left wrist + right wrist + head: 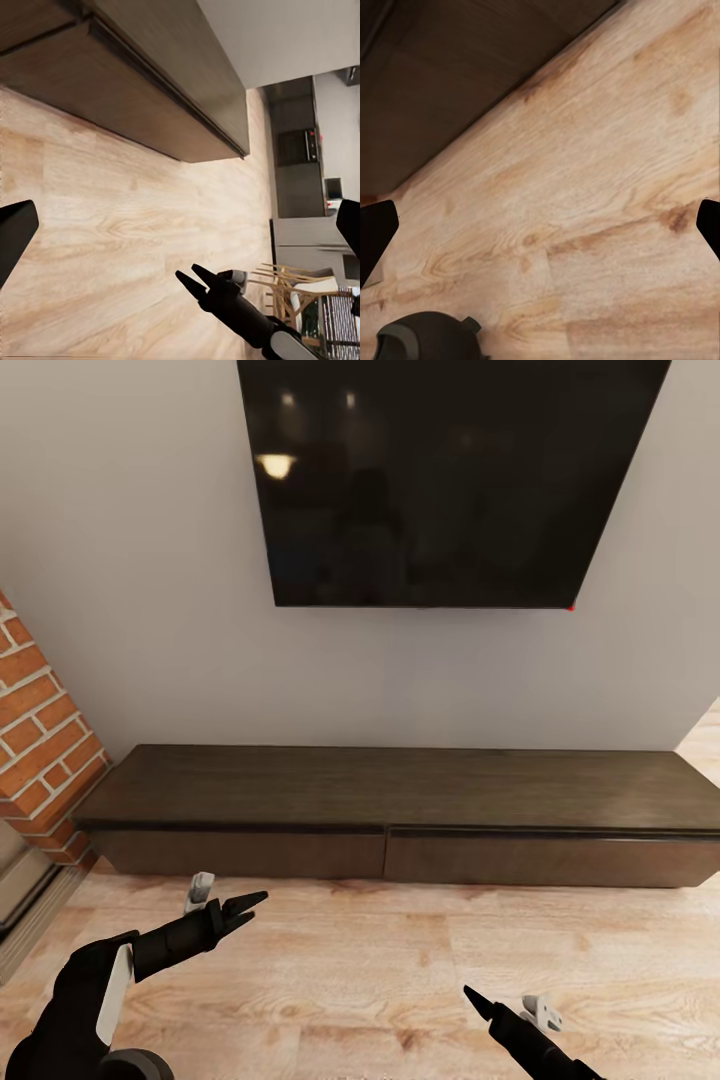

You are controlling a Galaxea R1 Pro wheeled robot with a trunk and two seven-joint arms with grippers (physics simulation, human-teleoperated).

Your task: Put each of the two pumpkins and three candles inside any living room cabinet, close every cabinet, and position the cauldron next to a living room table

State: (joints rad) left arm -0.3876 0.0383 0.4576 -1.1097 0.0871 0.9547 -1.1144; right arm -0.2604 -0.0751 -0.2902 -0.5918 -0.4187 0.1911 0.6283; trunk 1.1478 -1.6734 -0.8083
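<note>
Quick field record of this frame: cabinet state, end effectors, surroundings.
cabinet: long, low, dark brown, against the wall; both drawer fronts flush, closed
cabinet top: bare
TV: on the wall above the cabinet, screen dark
left end effector: over the wood floor, short of the cabinet, holding nothing
right end effector: over the floor, holding nothing
brick column: beside the cabinet's left end

A pale wood-plank floor (380, 960) was seen stretching across the foreground, with darker knots in the grain. Directly on it, set against the white wall, a long low dark-brown cabinet (400, 790) was placed, its two flat drawer fronts shut and divided by a seam near the middle. At the cabinet's left end, a red brick column (40, 740) was seen rising from the floor beside it.
</note>
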